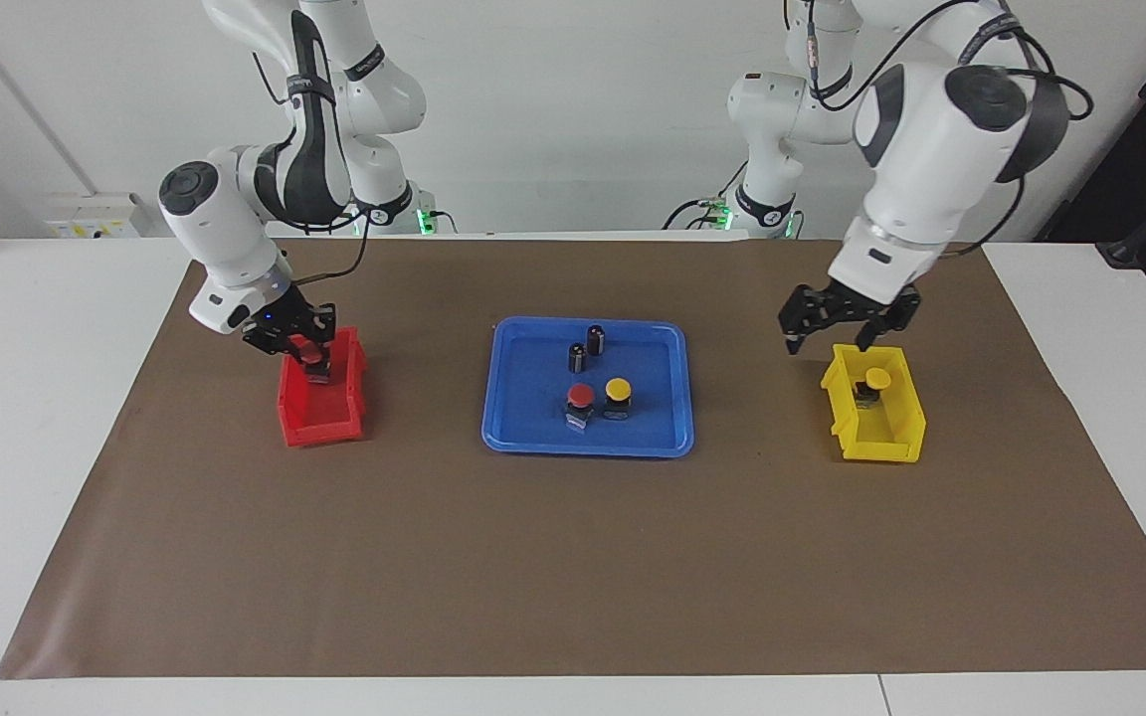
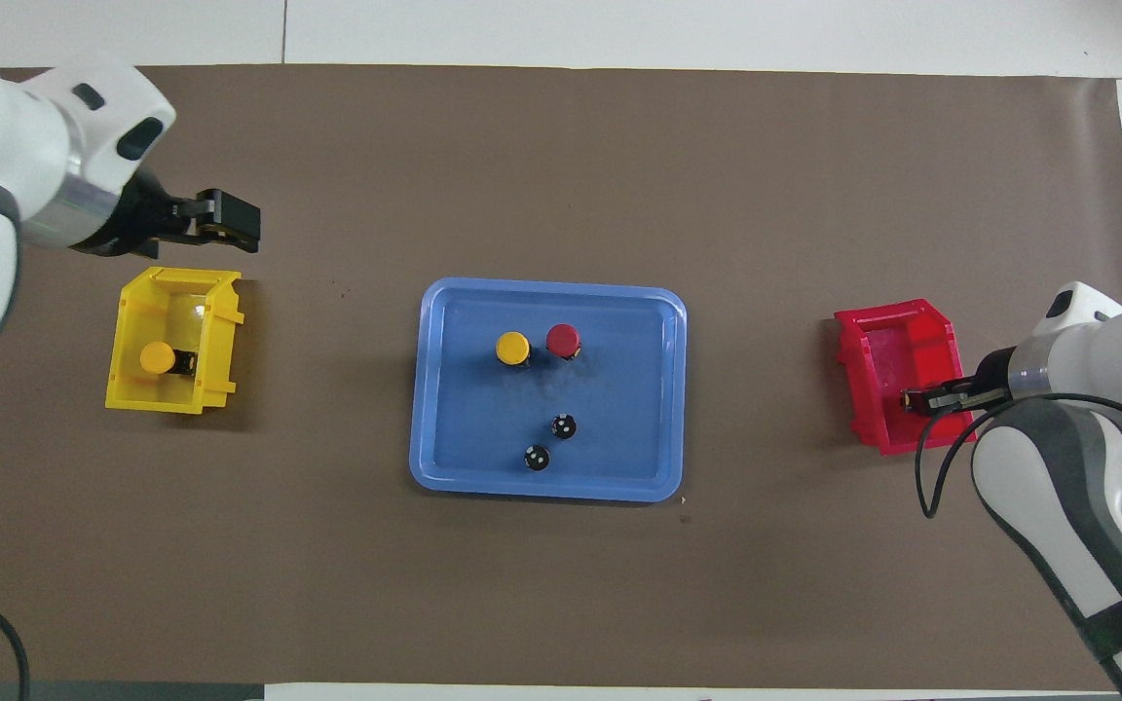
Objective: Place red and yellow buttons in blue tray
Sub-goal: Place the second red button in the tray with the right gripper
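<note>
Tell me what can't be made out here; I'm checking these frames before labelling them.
- Red button in the red bin: overhead view, the right end effector covers it; facing view, its fingers hide most of it.
- Left arm: overhead view, cut off by the frame edge.

A tray point(image 1: 533, 438) sits mid-worktop holding two buttons point(image 1: 618, 390) side by side, with two cylinders point(image 1: 595, 339) nearer the robots; a bin point(image 1: 891, 438) lies toward each end.

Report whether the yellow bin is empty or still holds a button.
Not empty: the yellow bin holds one yellow button, upright, cap up. The open left gripper hangs above it.
</note>
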Action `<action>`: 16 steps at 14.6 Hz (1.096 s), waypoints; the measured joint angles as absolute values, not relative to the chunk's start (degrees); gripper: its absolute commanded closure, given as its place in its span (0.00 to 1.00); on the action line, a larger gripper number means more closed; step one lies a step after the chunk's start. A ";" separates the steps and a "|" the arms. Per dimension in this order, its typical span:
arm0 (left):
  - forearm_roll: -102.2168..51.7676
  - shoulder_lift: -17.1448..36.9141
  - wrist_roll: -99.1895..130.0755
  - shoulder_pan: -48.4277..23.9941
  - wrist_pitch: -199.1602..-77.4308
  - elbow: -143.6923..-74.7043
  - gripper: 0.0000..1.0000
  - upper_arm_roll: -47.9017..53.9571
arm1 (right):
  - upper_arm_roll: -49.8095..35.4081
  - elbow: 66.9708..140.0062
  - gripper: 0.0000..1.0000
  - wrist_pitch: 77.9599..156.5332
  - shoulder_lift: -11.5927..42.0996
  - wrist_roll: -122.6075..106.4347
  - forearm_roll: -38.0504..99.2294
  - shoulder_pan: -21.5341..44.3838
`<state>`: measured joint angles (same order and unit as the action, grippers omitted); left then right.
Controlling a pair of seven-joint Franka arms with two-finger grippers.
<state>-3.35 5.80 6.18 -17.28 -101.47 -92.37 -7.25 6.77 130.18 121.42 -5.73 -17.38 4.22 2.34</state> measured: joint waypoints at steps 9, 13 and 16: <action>-3.34 3.60 1.42 -9.39 -106.74 -98.15 0.00 -7.29 | 1.95 108.92 0.79 121.55 7.86 31.70 4.36 27.94; -3.34 2.75 1.08 -8.33 -114.35 -108.01 0.10 -7.18 | 2.10 109.17 0.78 125.89 12.00 34.89 4.36 29.56; -3.34 2.62 0.65 -7.98 -116.64 -113.04 0.23 -7.14 | 2.10 110.14 0.77 130.64 14.18 36.00 4.36 30.17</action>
